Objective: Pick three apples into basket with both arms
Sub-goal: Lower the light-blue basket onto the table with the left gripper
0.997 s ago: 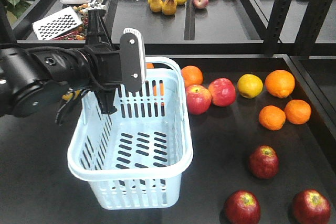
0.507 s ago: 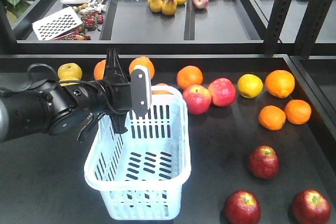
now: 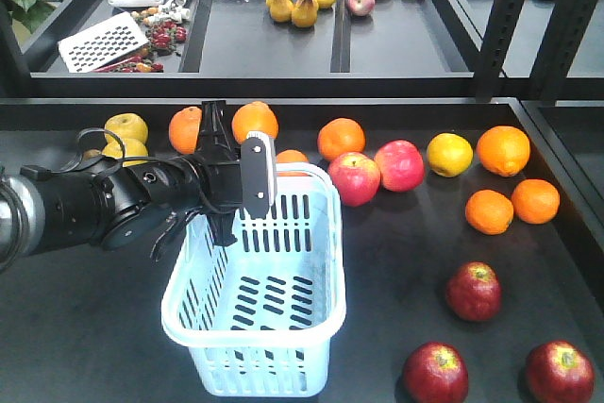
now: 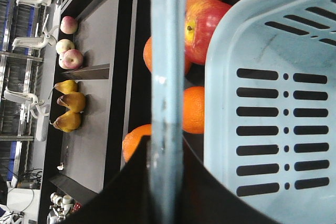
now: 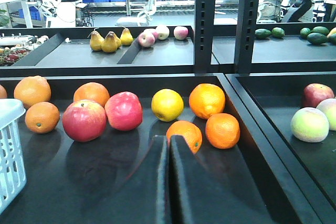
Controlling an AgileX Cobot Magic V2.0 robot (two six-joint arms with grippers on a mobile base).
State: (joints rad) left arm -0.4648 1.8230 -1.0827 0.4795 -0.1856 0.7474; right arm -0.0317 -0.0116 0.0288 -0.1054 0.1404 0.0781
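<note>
Left gripper (image 4: 167, 161) is clamped on the hoop handle (image 4: 166, 77) of the pale blue basket (image 3: 337, 261). The basket is empty and left of centre. Cannot tell if its floor touches the table (image 3: 396, 261).

Right gripper (image 5: 169, 148) is pressed together, holding nothing.

Three dark red apples (image 3: 474, 291) sit at the right front, well apart from the basket.

Risks:
- The handle could pivot in the narrow grip. The basket would then swing and knock the orange (image 3: 293, 159) just behind its rim.
- The right wrist view faces the brighter pink-red apples (image 5: 84, 120), not the dark ones, so the wrong fruit could get picked.
- If the basket ends up too far from the dark apples, drops could miss.
</note>
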